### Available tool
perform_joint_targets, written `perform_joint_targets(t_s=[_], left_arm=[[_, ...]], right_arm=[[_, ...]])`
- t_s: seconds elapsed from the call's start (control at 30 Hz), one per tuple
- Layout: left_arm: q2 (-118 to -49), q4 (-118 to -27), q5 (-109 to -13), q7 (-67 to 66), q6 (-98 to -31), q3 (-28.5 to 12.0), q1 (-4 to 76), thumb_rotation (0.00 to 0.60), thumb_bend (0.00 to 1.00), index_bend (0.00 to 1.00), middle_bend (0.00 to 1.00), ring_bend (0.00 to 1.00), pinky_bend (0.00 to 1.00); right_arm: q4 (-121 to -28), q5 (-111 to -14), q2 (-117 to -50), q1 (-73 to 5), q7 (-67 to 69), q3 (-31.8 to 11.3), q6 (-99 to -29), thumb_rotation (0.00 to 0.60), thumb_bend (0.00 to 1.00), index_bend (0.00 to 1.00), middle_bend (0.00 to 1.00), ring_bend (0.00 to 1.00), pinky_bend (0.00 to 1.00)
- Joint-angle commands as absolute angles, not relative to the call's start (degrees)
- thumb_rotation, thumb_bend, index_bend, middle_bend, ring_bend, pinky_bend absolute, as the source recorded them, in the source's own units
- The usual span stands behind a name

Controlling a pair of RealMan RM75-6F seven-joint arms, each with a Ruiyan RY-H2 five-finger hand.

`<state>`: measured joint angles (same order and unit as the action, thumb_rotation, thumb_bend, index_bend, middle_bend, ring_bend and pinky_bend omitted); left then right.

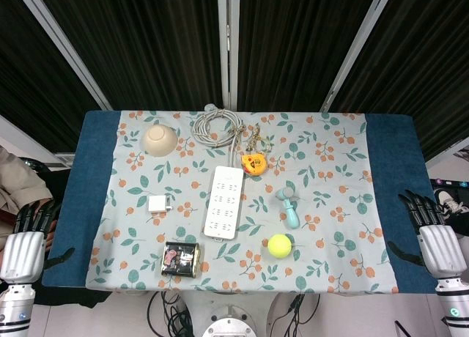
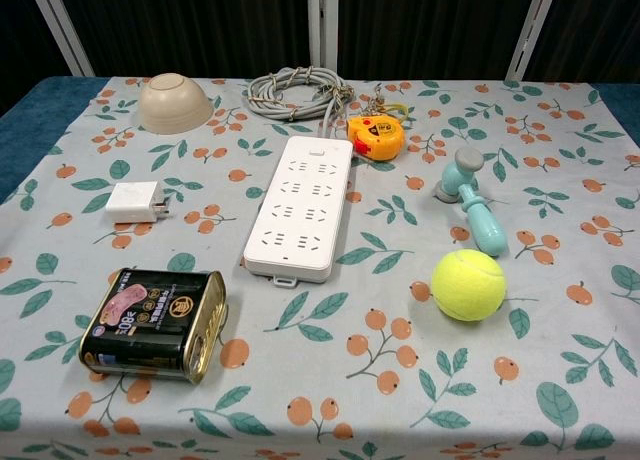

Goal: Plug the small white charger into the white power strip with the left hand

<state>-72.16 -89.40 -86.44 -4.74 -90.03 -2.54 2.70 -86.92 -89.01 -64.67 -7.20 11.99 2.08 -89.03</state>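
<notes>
The small white charger (image 1: 157, 204) lies flat on the floral tablecloth (image 1: 330, 205), left of the white power strip (image 1: 224, 202) and apart from it, its prongs pointing toward the strip in the chest view; the strip lies lengthwise down the middle of the cloth, its sockets facing up, with its grey cable (image 1: 216, 124) coiled at the far end; the left hand (image 1: 29, 234) hangs off the left edge of the table, beside the blue border of the cloth, fingers straight and slightly apart and holding nothing, well apart from the charger; the right hand (image 1: 431, 231) sits off the right edge in the same way, fingers extended and empty; neither hand shows in the chest view; an upturned beige bowl (image 1: 160, 139) rests at the far left of the cloth, near the cable; an orange tape measure (image 1: 253, 163) lies just right of the strip's far end; a pale blue toy hammer (image 1: 288, 206) lies to the right of the strip, and a yellow tennis ball (image 1: 279, 245) sits just in front of it; a dark tin of luncheon meat (image 1: 181, 258) lies on its side at the near edge, in front of the charger.
</notes>
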Motion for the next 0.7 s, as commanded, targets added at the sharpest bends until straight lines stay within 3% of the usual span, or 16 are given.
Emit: perform_joint_targets(t_s=[0.03, 0.4, 0.7], left_arm=[[-72.2, -89.5, -86.1, -4.7, -89.7, -2.7, 2.8, 0.6, 0.06, 0.14, 0.08, 0.0, 0.0], [-71.1, -90.8, -87.1, -4.3, -87.3, -2.9, 4.6, 0.6, 0.06, 0.14, 0.08, 0.0, 0.0], [-70.3, -94.3, -92.1, -4.5, -76.8, -4.9, 14.8, 0.6, 0.06, 0.14, 0.08, 0.0, 0.0]], right_arm=[[-87.3, -88.5, -64.8, -7.1, 12.0, 1.7, -88.4, 0.6, 0.13, 0.0, 0.0, 0.0, 0.0], [-88.8, -89.3, -63.4, -6.8, 10.6, 0.2, -88.3, 0.6, 0.13, 0.0, 0.0, 0.0, 0.0], [-94.6, -90.5, -58.2, -6.9, 6.0, -1.8, -89.9, 0.6, 0.13, 0.0, 0.0, 0.0, 0.0]])
